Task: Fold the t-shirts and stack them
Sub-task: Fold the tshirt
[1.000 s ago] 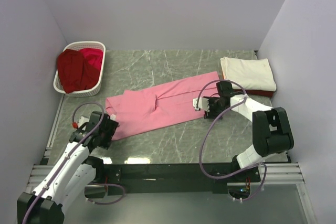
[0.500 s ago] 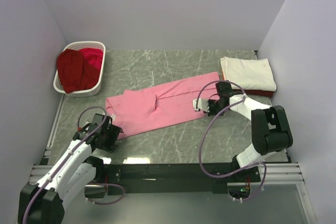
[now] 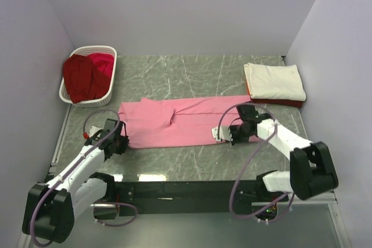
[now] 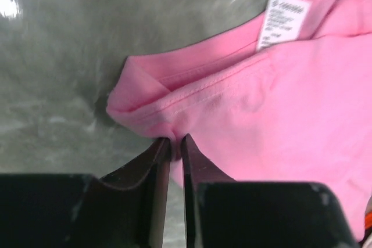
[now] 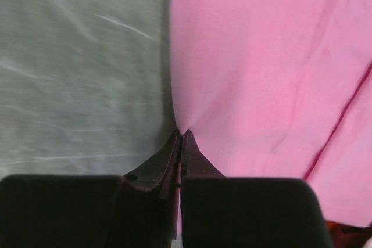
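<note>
The pink t-shirt [image 3: 180, 123] lies folded into a long strip across the middle of the table. At the strip's near left corner my left gripper [image 3: 119, 142] is shut on its hem [image 4: 152, 115], with cloth pinched between the fingertips [image 4: 164, 146]; a white label [image 4: 283, 18] shows nearby. My right gripper [image 3: 226, 133] is shut on the strip's near right edge [image 5: 186, 121]. A folded cream-white t-shirt [image 3: 274, 81] lies at the back right on top of an orange-red one [image 3: 279, 103]. Dark red [image 3: 80, 77] and crimson [image 3: 102, 65] t-shirts fill the basket.
The white slatted basket [image 3: 109, 91] stands at the back left corner, close to the left wall. Grey walls close in the table on three sides. A black rail [image 3: 186, 189] with the arm bases runs along the near edge.
Both grippers closed on the pink shirt's near edge. The strip has been pulled from a slant into a level line across the table, and the right arm swung toward the near side.
</note>
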You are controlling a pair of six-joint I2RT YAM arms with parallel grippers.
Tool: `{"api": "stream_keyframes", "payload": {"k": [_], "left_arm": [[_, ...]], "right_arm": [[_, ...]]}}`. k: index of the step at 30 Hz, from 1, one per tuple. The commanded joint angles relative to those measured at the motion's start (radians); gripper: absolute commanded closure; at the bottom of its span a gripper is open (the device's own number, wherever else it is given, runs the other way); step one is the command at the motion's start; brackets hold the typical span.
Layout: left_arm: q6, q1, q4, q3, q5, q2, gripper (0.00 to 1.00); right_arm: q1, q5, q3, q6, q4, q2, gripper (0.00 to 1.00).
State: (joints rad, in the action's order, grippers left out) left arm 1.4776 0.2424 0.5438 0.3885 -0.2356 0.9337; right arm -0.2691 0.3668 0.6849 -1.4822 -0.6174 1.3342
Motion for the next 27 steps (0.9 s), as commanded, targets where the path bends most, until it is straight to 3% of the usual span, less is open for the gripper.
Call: {"api": "stream_keyframes", "payload": {"k": [1, 7, 9, 11, 12, 16, 22, 24, 27], "left_arm": [[-0.108, -0.057, -0.042, 0.094, -0.122, 0.025, 0.82], [-0.279, -0.152, -0.18, 0.203, -0.01, 0.233, 0.8], [-0.342, -0.16, -0.196, 0.237, 0.027, 0.283, 0.79], [-0.414, -0.167, -0.196, 0.271, 0.085, 0.295, 0.74], [-0.442, -0.173, -0.191, 0.28, 0.123, 0.294, 0.71], [-0.591, -0.176, -0.138, 0.337, 0.168, 0.203, 0.34], [-0.843, -0.176, -0.103, 0.411, 0.265, 0.013, 0.25], [-0.911, -0.176, -0.133, 0.405, 0.326, -0.071, 0.1], [-1.008, -0.176, -0.157, 0.386, 0.34, -0.157, 0.1]], "right_arm": [[-0.086, 0.017, -0.053, -0.009, -0.137, -0.107, 1.0], [-0.353, 0.067, -0.099, 0.172, -0.196, -0.196, 1.0], [-0.415, 0.075, -0.102, 0.243, -0.19, -0.22, 0.88], [-0.435, 0.086, -0.073, 0.299, -0.194, -0.234, 0.64], [-0.433, 0.09, -0.053, 0.324, -0.193, -0.248, 0.62], [-0.407, 0.107, 0.117, 0.538, -0.144, -0.193, 0.56], [-0.317, 0.265, 0.511, 0.934, -0.047, 0.214, 0.53], [-0.285, 0.322, 0.687, 1.105, -0.021, 0.4, 0.53], [-0.269, 0.331, 0.942, 1.282, -0.022, 0.633, 0.49]]}}
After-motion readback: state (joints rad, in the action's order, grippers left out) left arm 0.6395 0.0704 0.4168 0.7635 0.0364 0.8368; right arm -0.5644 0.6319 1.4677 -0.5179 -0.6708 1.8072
